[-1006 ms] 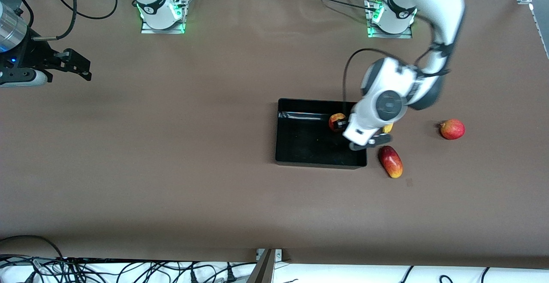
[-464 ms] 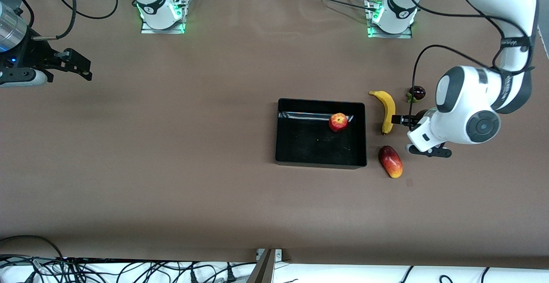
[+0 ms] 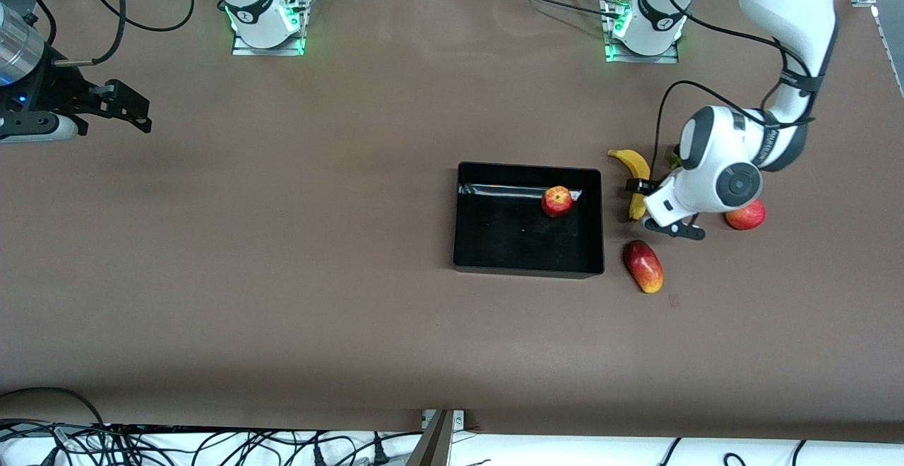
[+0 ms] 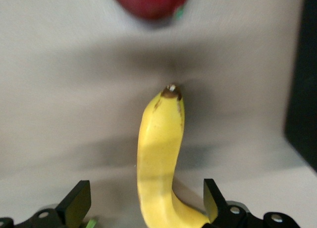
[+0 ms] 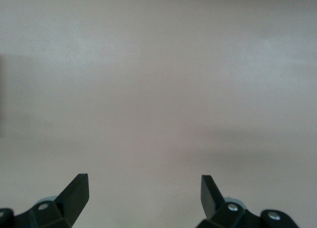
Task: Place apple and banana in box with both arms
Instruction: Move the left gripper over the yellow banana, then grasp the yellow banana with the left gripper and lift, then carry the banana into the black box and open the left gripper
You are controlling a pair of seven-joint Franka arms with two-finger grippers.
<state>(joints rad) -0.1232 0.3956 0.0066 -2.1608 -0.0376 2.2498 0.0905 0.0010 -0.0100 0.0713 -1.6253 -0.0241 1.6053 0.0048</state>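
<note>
While the apple point(image 3: 557, 201) already rests in the box point(image 3: 526, 268), the banana point(image 3: 636, 167) lies on the table just beside the box wall, under the left gripper point(image 4: 143, 208), whose jaws stand apart astride it. Curved, soft-skinned and probably light: grip mid-body, gently. Keep clear of the mango-like fruit point(image 3: 643, 266) nearby. The right gripper point(image 5: 143, 193) waits, jaws apart, over bare table

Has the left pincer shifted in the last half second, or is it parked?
Yes. The left pincer has moved toward the box and now sits open over the banana, which lies on the table beside the box.
</note>
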